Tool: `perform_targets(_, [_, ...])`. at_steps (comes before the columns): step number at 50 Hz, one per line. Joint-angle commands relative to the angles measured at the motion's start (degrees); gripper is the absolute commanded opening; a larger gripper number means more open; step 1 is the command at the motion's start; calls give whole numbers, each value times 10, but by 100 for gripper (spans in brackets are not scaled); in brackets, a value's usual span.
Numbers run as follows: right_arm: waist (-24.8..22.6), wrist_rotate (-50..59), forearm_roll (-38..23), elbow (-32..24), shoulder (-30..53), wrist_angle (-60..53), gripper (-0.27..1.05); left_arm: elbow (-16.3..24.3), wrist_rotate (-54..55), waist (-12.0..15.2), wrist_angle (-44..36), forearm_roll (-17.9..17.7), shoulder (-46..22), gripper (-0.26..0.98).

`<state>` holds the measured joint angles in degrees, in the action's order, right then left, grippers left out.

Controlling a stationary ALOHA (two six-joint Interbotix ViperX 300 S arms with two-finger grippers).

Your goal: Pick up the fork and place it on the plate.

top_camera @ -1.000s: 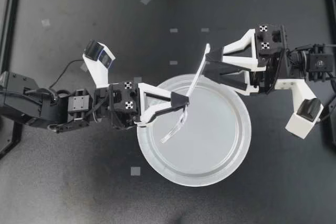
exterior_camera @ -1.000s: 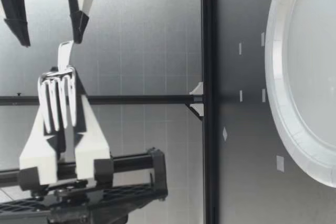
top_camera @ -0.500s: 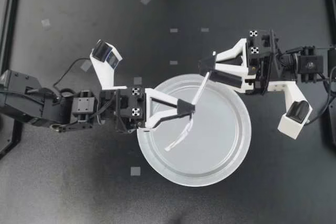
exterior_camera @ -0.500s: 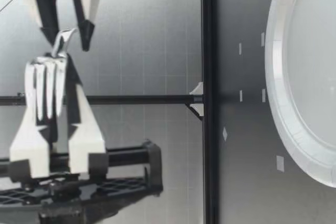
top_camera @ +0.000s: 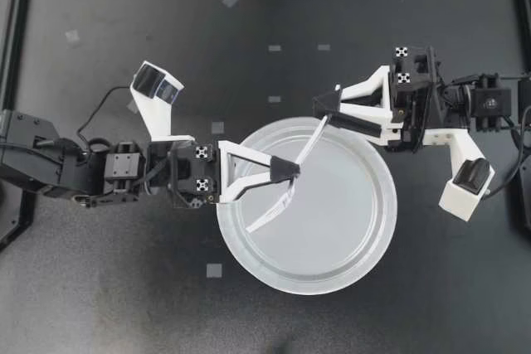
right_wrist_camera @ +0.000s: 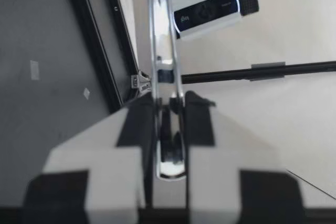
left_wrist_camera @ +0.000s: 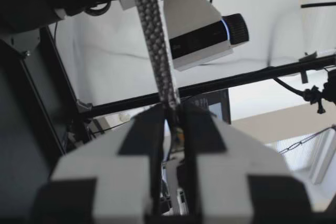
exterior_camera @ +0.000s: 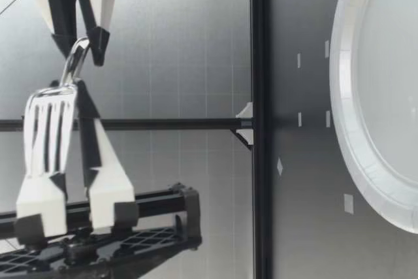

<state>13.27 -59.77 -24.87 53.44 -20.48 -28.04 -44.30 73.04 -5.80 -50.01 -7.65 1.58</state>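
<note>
A shiny metal fork (top_camera: 286, 190) hangs in the air above the clear round plate (top_camera: 377, 238), slanting from handle to tines. My left gripper (top_camera: 288, 170) is shut on its middle. My right gripper (top_camera: 322, 109) is shut on the handle's end. In the low view the fork (exterior_camera: 47, 129) shows its tines in front of my left gripper (exterior_camera: 73, 93), and its handle runs up between the fingers of my right gripper (exterior_camera: 80, 47), high above the plate (exterior_camera: 356, 155). The right wrist view has the fork's handle (right_wrist_camera: 163, 51) clamped in my right gripper (right_wrist_camera: 169, 103). My left gripper (left_wrist_camera: 172, 114) grips the fork (left_wrist_camera: 155, 45).
Small tape squares (top_camera: 214, 269) dot the dark table (top_camera: 99, 288). A black frame rail (top_camera: 17, 55) runs along the table's edges. The other arm's wrist camera (right_wrist_camera: 210, 6) shows ahead of each gripper.
My right gripper has closed from wide open onto the fork's handle. My left arm with the fork has shifted slightly, and the fork has tilted a little.
</note>
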Motion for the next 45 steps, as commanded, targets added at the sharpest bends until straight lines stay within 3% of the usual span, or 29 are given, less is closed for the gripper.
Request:
perform_targets(1, [3, 3, 4, -9, -4, -3, -1, 2, -12, -2, -14, 8, 25, 35])
perform_targets(10, [3, 5, 13, -7, -5, -4, -1, -15, -33, 0, -8, 17, 20, 82])
perform_targets(13, [3, 8, 18, -7, -7, -5, -1, -23, -53, 3, 3, 18, 22, 89])
perform_targets(19, [1, 10, 30, -6, -13, -7, -1, -44, -113, 12, 38, 21, 37, 87])
perform_targets(27, [-4, 33, 87, 11, -70, 54, -1, -107, -242, 28, 147, 22, 100, 86])
perform_targets(41, [-4, 117, 247, 47, -183, 475, -2, -125, -416, 23, 348, 22, 287, 86])
perform_targets(45, [-3, 161, 250, 73, -201, 563, -2, -126, -439, 15, 351, 22, 312, 86])
